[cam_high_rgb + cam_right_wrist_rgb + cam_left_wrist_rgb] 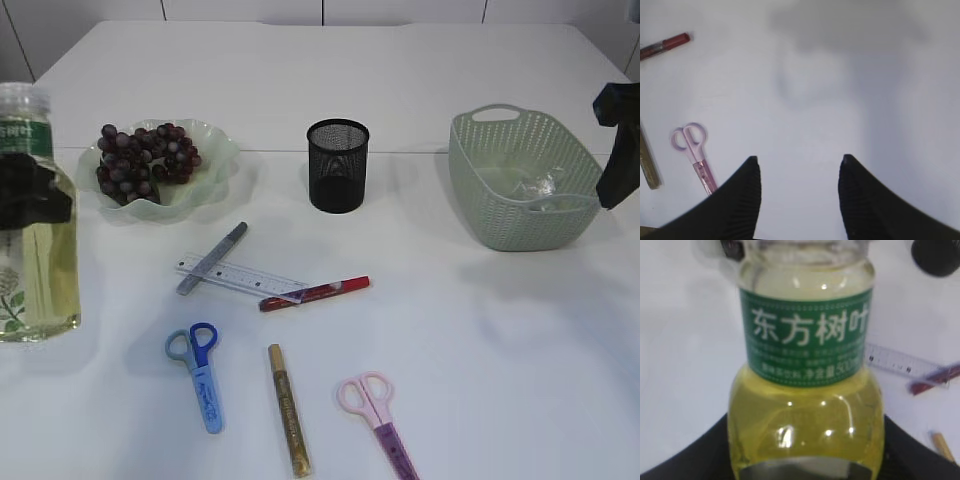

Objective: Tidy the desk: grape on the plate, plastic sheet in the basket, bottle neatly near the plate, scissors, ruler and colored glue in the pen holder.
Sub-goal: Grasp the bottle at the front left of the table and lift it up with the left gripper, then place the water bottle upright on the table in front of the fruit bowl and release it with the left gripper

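On the bottle (805,375) we read a green label band (807,337) around its upper part, with large white Chinese characters 东方树叶, the last one cut by the curve of the glass. Below these characters we see a line of smaller print ending in 500, too blurred to read fully. Right of the bottle, the ruler (900,362) carries scale marks whose numbers we cannot make out.

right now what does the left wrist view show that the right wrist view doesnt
Only the left wrist view: the bottle with green label, gripped by the left gripper, plus the clear ruler.
Only the right wrist view: the open right gripper, empty above the table, and the pink scissors.
Both: the red glue pen and the gold glue pen.
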